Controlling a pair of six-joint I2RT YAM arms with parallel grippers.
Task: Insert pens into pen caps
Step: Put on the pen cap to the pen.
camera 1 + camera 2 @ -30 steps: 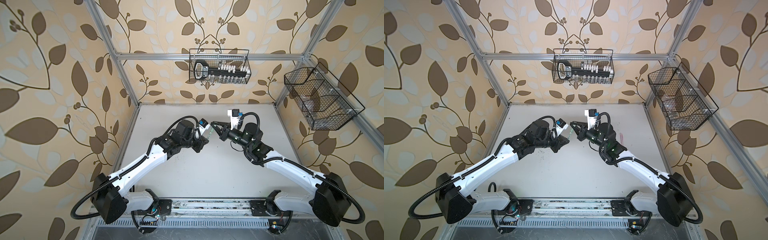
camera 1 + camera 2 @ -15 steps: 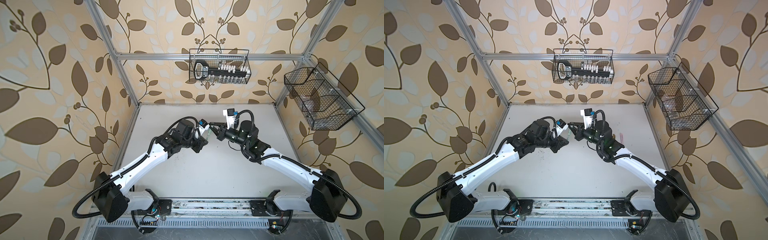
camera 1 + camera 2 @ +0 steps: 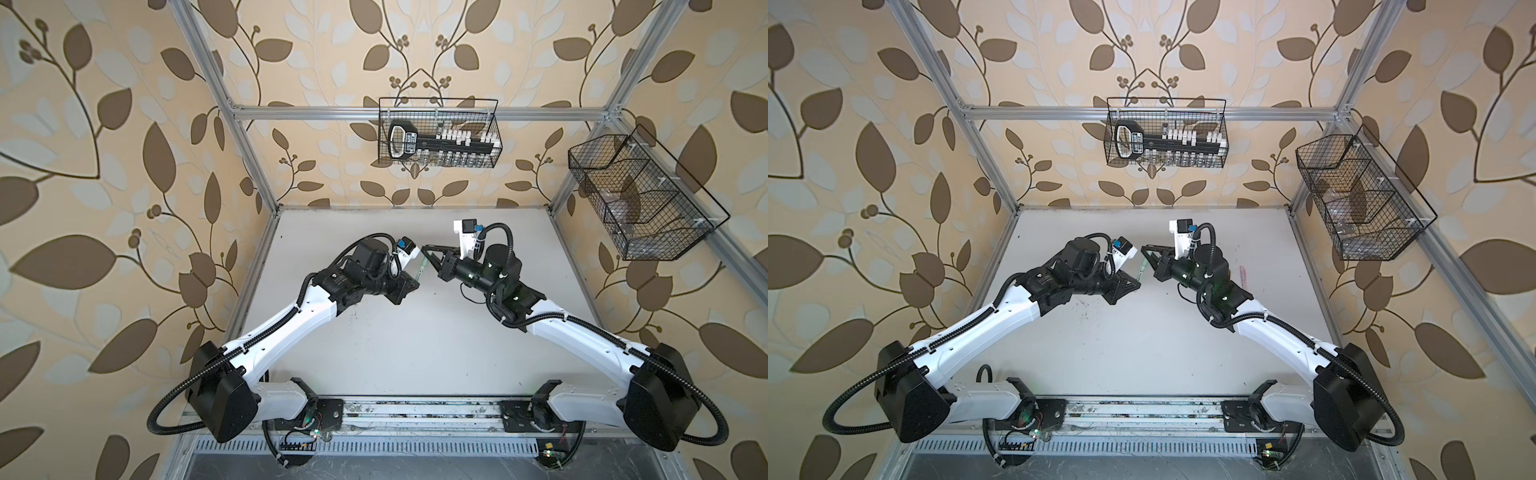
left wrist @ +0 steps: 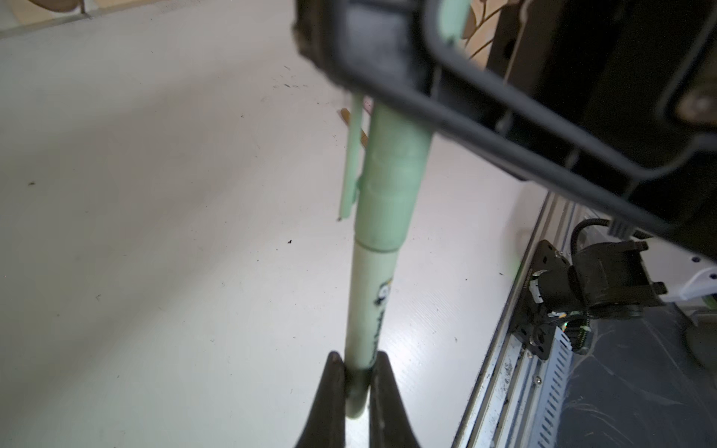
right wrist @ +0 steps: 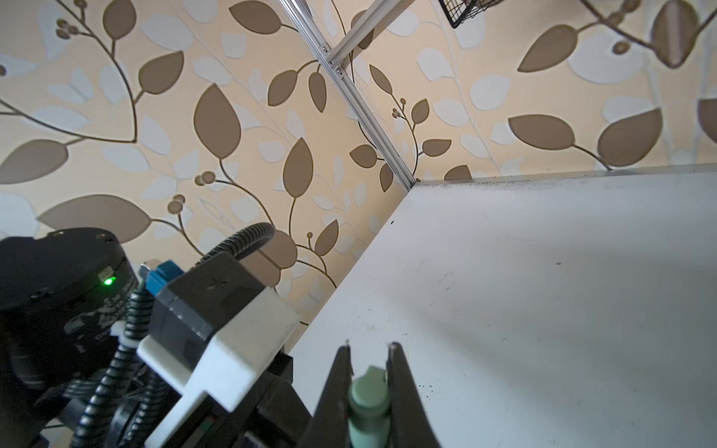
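A pale green pen (image 4: 368, 302) is held by its rear end in my shut left gripper (image 4: 359, 358). A pale green pen cap (image 4: 392, 174) with a clip sits over the pen's front end. My right gripper (image 5: 369, 349) is shut on that cap (image 5: 368, 391). In both top views the two grippers meet above the table's middle, the left gripper (image 3: 409, 284) just left of the right gripper (image 3: 428, 251), with the pen (image 3: 420, 268) (image 3: 1143, 268) between them. A pink pen (image 3: 1243, 274) lies on the table behind the right arm. A brown piece (image 4: 362, 134) shows behind the cap.
A wire basket (image 3: 438, 137) with a tool set hangs on the back wall, and another wire basket (image 3: 640, 195) hangs on the right wall. A metal rail (image 3: 415, 415) with both arm bases runs along the table's front edge.
My right gripper has hardly moved, and the cap was already at the pen. The left arm has hardly moved.
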